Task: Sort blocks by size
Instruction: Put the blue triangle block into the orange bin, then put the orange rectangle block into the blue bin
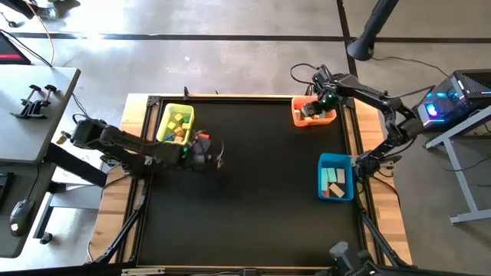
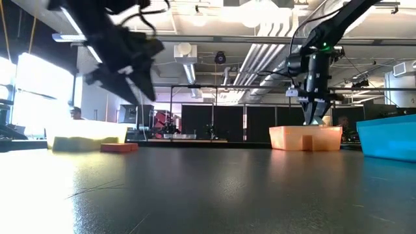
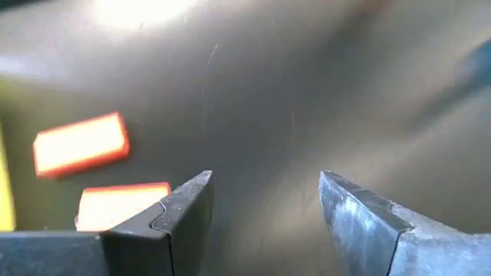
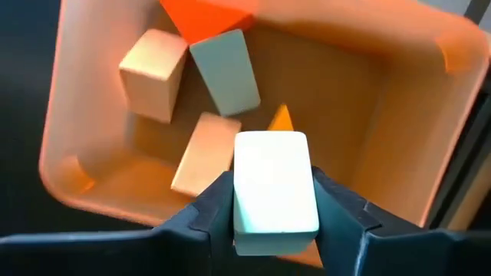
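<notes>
My right gripper (image 4: 275,192) is shut on a mint block (image 4: 272,165) over the orange bin (image 1: 313,119) at the table's far right. Its fingers reach down past the bin's rim in the low view (image 2: 314,110). In the bin lie a tan cube (image 4: 153,65), a mint bar (image 4: 225,73), a tan bar (image 4: 203,153) and an orange triangle (image 4: 203,15). My left gripper (image 3: 265,192) is open and empty above the table, just right of the yellow bin (image 1: 175,124). Two red bars (image 3: 80,144) (image 3: 123,205) lie flat on the table beside it. My right gripper pinches the mint block by two opposite sides (image 4: 242,199) between its two fingers. The fingers come from above, pointing down into the orange bin. Whether the block touches the pieces below it, I cannot tell.
The yellow bin holds several blocks (image 1: 179,123). A blue bin (image 1: 335,176) with several blocks stands at the right edge, nearer than the orange bin. The dark mat (image 1: 253,199) stretches between the bins. A desk (image 1: 31,115) stands left of the table.
</notes>
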Controlling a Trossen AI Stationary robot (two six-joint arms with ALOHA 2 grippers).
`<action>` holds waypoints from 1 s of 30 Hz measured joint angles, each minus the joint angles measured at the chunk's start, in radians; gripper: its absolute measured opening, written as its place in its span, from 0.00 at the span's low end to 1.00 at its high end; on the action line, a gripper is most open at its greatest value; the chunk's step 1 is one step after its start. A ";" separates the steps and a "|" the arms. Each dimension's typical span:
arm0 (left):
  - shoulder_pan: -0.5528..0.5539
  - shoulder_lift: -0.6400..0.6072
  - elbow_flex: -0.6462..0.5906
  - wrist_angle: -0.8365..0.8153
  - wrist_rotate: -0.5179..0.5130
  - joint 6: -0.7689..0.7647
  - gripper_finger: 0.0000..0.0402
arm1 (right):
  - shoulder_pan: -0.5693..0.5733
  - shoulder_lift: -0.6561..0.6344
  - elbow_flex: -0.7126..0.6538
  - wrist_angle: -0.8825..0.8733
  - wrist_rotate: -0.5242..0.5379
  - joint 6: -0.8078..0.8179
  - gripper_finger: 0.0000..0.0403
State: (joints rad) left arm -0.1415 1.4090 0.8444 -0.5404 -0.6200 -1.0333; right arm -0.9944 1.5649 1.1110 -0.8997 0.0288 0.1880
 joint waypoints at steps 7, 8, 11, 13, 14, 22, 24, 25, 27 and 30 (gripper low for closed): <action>0.167 0.000 0.000 0.178 0.059 0.213 0.55 | -0.016 0.045 0.000 0.066 0.068 -0.031 0.41; 0.183 0.000 0.000 0.188 0.069 0.222 0.55 | -0.019 0.046 0.000 0.072 0.075 -0.035 0.42; 0.221 0.000 0.000 0.197 0.096 0.225 0.55 | -0.028 0.045 0.000 0.089 0.076 -0.068 0.43; 0.244 0.000 0.000 0.193 0.108 0.227 0.55 | -0.035 0.038 0.000 0.092 0.076 -0.079 0.44; 0.258 0.000 0.000 0.192 0.119 0.226 0.55 | -0.039 0.033 0.001 0.092 0.075 -0.081 0.44; 0.407 -0.001 0.001 0.119 0.514 0.287 0.55 | 0.008 -0.004 0.053 0.179 -0.091 -0.068 0.44; 0.425 -0.001 0.002 0.016 0.558 0.375 0.55 | 0.040 -0.007 0.053 0.262 -0.145 -0.031 0.44; 0.432 -0.001 0.002 -0.041 0.563 0.409 0.55 | 0.059 -0.007 0.053 0.306 -0.165 -0.016 0.44; 0.444 -0.001 0.002 -0.135 0.559 0.467 0.55 | 0.098 -0.007 0.053 0.387 -0.189 -0.006 0.44; 0.457 -0.001 0.002 -0.220 0.547 0.659 0.55 | 0.160 -0.007 0.053 0.485 -0.196 -0.012 0.44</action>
State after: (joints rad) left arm 0.3153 1.4078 0.8459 -0.7608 -0.0732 -0.3745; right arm -0.8348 1.5578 1.1645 -0.4145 -0.1671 0.1757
